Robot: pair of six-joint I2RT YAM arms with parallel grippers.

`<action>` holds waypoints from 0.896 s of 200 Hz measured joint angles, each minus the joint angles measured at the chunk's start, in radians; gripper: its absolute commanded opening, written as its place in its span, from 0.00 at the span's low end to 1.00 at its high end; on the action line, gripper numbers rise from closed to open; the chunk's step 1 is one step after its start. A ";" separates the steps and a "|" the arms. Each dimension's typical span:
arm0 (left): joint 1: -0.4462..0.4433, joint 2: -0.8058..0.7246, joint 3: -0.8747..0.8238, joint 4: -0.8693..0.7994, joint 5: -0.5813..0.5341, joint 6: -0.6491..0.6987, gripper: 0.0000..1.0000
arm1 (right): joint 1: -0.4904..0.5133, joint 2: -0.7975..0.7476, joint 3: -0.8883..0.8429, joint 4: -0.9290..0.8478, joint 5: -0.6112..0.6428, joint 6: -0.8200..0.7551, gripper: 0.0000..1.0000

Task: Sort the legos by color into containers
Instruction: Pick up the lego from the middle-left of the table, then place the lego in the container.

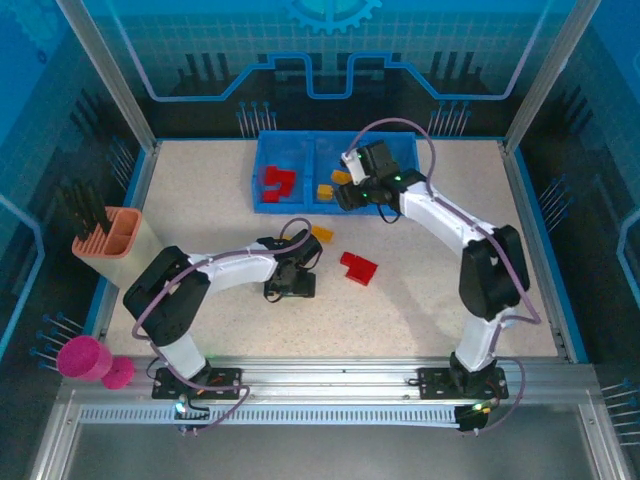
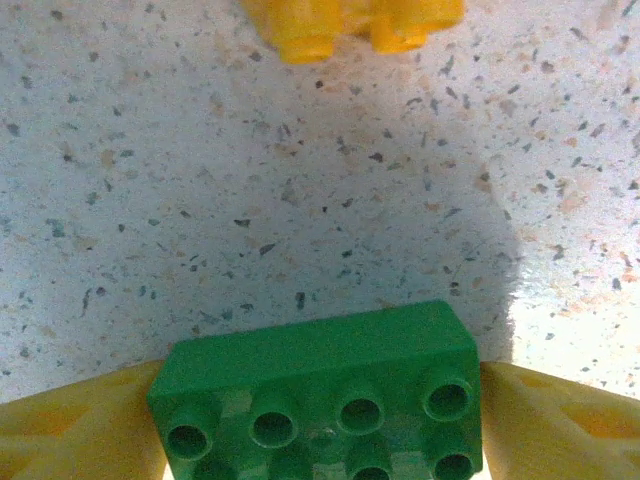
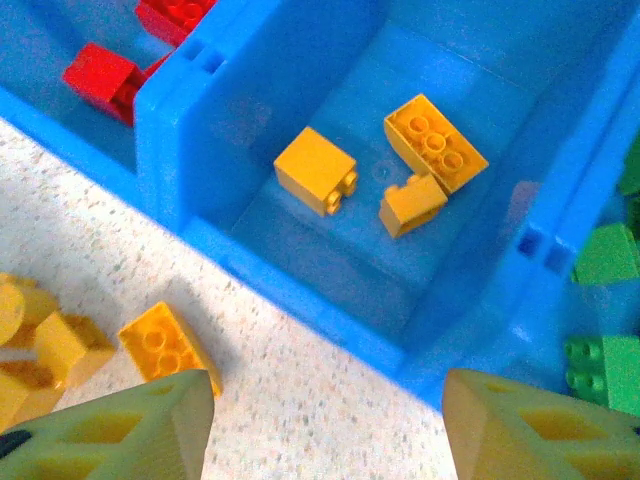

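Observation:
In the left wrist view a green lego (image 2: pixel 320 390) lies studs-up on the speckled table. My left gripper (image 2: pixel 320 378) is closing on it, a yellow finger (image 2: pixel 80 420) beside each end. From above, that gripper (image 1: pixel 290 283) sits mid-table. A yellow lego (image 2: pixel 350 25) lies just beyond it. My right gripper (image 3: pixel 328 390) stands open and empty over the front of the blue tray (image 3: pixel 165 130). The tray's middle container holds three yellow legos (image 3: pixel 317 170). Red legos (image 3: pixel 100 75) fill the left container and green legos (image 3: pixel 605 255) the right one.
A loose red lego (image 1: pixel 358 267) and a yellow lego (image 1: pixel 322 233) lie on the table between the arms. Another yellow lego (image 3: pixel 165 345) sits beside my right gripper's left finger. A peach holder (image 1: pixel 110 235) and a magenta cup (image 1: pixel 83 357) stand at the left edge.

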 measured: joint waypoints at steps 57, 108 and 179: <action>-0.005 0.027 0.040 -0.021 -0.004 0.006 0.45 | -0.051 -0.296 -0.248 0.018 0.041 0.063 0.71; -0.009 0.104 0.336 -0.106 0.014 0.159 0.44 | -0.053 -0.510 -0.491 -0.034 0.082 0.142 0.66; -0.010 0.386 1.056 -0.125 -0.002 0.420 0.43 | -0.056 -0.809 -0.702 -0.168 0.103 0.332 0.88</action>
